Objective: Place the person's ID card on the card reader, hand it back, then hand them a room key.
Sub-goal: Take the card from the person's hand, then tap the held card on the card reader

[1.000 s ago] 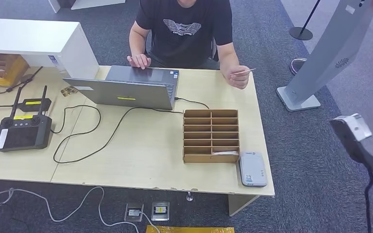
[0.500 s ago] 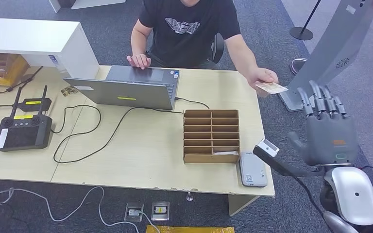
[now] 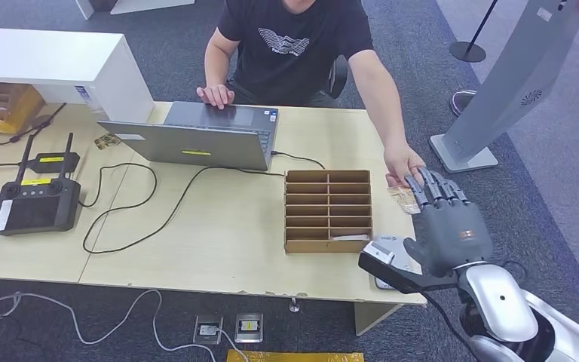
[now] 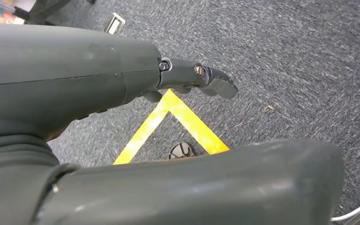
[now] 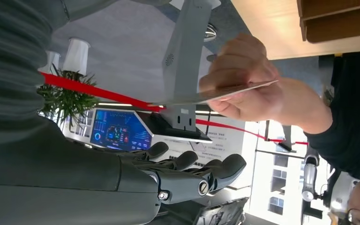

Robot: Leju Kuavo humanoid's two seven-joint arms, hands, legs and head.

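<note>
Thin, stiff plastic, the ID card (image 5: 215, 95) looked light and slippery; the right hand (image 3: 446, 223), fingers (image 3: 431, 185) spread and empty, should pinch its free edge.

Your right hand (image 3: 448, 226) covers part of the card reader (image 3: 384, 250), ID card (image 3: 405, 199) partly behind its fingers, person's head cut off, card print too small to read.

**Colours on the desk**

We see a pale wood table (image 3: 226, 241), brown organiser (image 3: 328, 210), grey laptop (image 3: 196, 143) with yellow sticker, black controller (image 3: 34, 205), dark grey right hand (image 3: 448, 226), black shirt (image 3: 294, 45) with white print, and yellow floor tape (image 4: 178, 115).
</note>
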